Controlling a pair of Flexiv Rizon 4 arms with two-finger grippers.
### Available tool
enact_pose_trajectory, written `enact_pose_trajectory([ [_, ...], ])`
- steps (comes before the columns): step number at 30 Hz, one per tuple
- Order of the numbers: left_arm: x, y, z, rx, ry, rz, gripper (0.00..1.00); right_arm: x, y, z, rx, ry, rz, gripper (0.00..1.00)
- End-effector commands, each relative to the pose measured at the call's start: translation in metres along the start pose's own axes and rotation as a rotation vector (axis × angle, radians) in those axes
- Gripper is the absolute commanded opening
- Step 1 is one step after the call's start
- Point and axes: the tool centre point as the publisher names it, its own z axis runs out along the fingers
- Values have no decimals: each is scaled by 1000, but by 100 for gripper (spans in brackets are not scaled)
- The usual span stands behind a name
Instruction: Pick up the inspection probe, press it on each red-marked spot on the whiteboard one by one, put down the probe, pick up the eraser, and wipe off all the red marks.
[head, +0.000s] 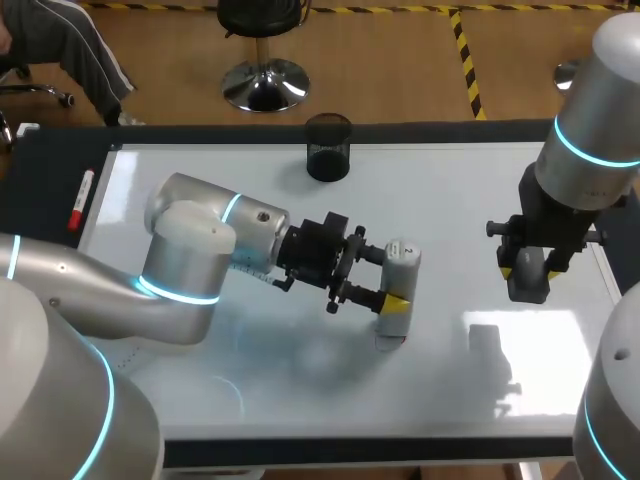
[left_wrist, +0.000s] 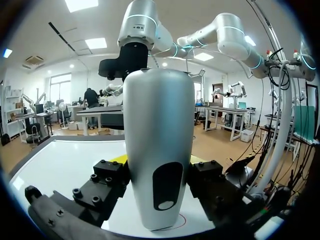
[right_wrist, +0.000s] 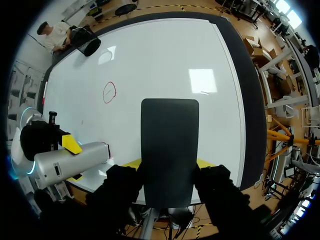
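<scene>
Pressing the probe (left_wrist: 159, 150) onto a red ring (left_wrist: 183, 219) is judged to be the step in hand. Recommended: bear straight down with the tip centred in the ring, and avoid any sideways drag that could smear the ink. The left gripper (head: 393, 278) is clenched on the probe's body from two sides. The probe stands tip-down near the middle of the whiteboard (head: 450, 190). A second red ring (right_wrist: 109, 92) lies between the probe and the black cup (head: 328, 147). The right gripper (head: 528, 268) grasps the eraser (right_wrist: 169, 145) above the board, near the desk's right edge.

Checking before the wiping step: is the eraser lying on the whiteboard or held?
Held. The right end effector clamps the eraser from both sides; its shadow falls apart from it on the whiteboard.
</scene>
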Motion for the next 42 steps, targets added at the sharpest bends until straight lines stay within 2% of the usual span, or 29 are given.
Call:
enact_pose_trajectory([
  [1, 0, 11, 1, 2, 2, -1, 0, -1, 0, 0, 1, 2, -1, 0],
  [28, 2, 12, 0, 2, -1, -3, 0, -1, 0, 0, 1, 2, -1, 0],
  [37, 9, 8, -1, 1, -2, -5, 0, -1, 0, 0, 1, 2, -1, 0],
  [42, 11, -2, -5, 3, -6, -5, 0, -1, 0, 0, 1, 2, -1, 0],
])
